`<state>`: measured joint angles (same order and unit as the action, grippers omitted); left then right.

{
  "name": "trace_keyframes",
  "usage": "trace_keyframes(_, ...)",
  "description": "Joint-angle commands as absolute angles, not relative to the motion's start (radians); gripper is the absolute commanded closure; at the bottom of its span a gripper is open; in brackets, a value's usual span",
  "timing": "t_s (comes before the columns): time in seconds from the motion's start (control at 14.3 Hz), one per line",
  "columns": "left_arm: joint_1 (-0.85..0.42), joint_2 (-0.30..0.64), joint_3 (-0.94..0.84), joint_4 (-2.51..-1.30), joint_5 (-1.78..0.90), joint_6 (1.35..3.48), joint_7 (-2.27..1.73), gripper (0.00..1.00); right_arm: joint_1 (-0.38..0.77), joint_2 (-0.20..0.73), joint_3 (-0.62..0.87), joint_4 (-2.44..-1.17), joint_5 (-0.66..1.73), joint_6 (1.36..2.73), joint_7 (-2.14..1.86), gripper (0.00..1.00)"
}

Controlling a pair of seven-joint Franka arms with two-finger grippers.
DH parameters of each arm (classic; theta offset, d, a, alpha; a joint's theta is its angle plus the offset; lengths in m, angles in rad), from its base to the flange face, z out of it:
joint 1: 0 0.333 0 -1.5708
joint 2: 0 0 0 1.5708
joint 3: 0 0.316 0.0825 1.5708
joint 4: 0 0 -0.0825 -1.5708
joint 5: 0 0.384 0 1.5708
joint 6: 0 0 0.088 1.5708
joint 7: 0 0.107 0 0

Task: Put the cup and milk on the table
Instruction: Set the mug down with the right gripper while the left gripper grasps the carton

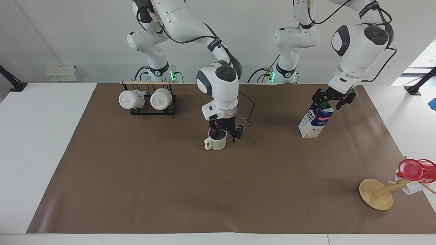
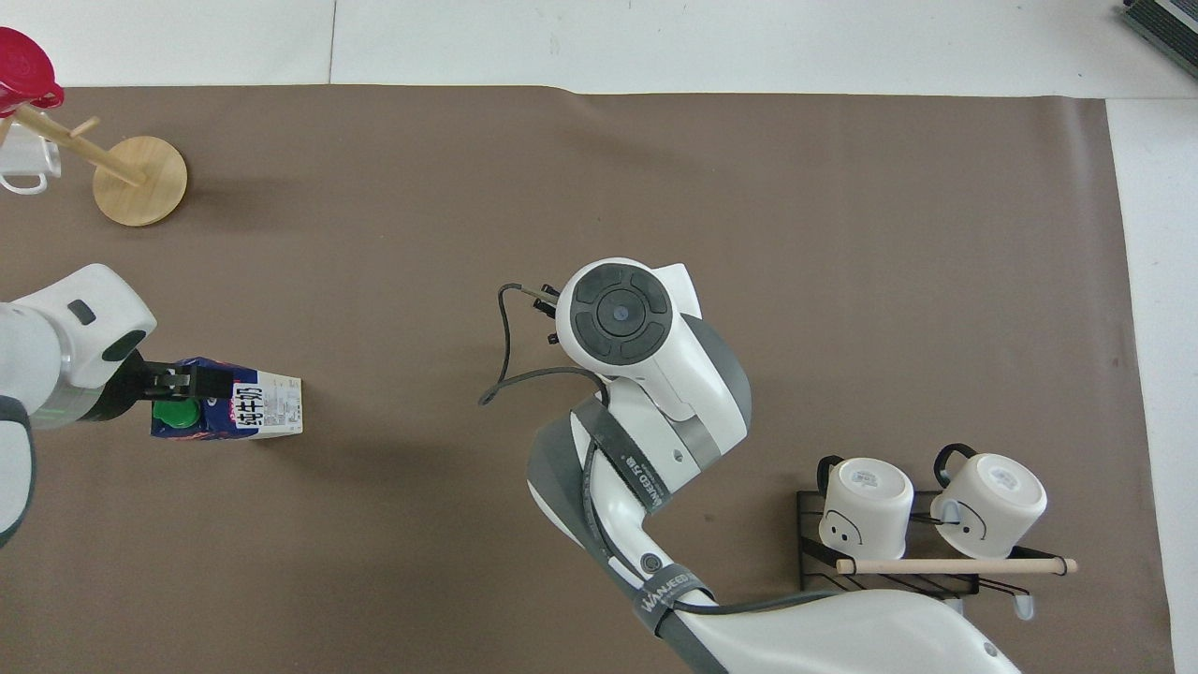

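Observation:
The cup (image 1: 216, 143), cream-white with a loop handle, stands upright on the brown paper of the table (image 1: 136, 187) near its middle. My right gripper (image 1: 224, 132) is right over it and open, one finger in the cup's mouth, the other clear of its wall. In the overhead view the right hand (image 2: 613, 309) hides the cup. The milk (image 1: 311, 124), a blue-and-white carton with a green cap, stands toward the left arm's end. My left gripper (image 1: 329, 100) is open, with a finger on each side of the carton's top. The overhead view shows it over the carton (image 2: 253, 407).
A black rack with two white mugs (image 1: 148, 100) stands close to the right arm's base; it also shows in the overhead view (image 2: 927, 524). A wooden mug tree (image 1: 376, 194) with a red cup (image 1: 414, 170) stands at the table's corner far from the robots, at the left arm's end.

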<state>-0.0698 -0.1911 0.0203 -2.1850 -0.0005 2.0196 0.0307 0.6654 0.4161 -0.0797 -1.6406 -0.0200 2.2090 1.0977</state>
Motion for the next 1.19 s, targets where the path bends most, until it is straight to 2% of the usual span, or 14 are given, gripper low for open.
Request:
trace_keyframes(0.0,-0.071,-0.259,0.017,-2.301,-0.005,2.115,0.046,0.00,0.632,0.333,-0.084,-1.654,-0.017,2.156,1.014,0.00)
trace_keyframes(0.28,-0.071,-0.259,0.017,-2.301,-0.005,2.122,0.046,0.01,0.557,0.241,-0.084,-1.654,-0.017,2.050,0.864,0.00)
trace_keyframes(0.49,-0.071,-0.259,0.017,-2.299,-0.005,2.111,0.046,0.40,0.491,0.203,-0.084,-1.654,-0.017,2.005,0.744,0.00)
trace_keyframes(0.63,-0.071,-0.259,0.017,-2.298,-0.005,2.109,0.046,0.55,0.451,0.177,-0.084,-1.654,-0.017,1.987,0.675,0.00)
trace_keyframes(0.7,-0.071,-0.258,0.017,-2.296,-0.005,2.108,0.046,0.59,0.425,0.158,-0.084,-1.654,-0.017,1.968,0.634,0.00)
trace_keyframes(0.91,-0.072,-0.252,0.015,-2.277,-0.005,2.088,0.029,0.62,0.353,0.097,-0.083,-1.654,-0.006,1.892,0.514,0.00)
trace_keyframes(1.12,-0.110,-0.241,-0.001,-2.197,-0.005,2.027,-0.067,0.64,0.287,0.055,-0.083,-1.655,0.003,1.807,0.433,0.00)
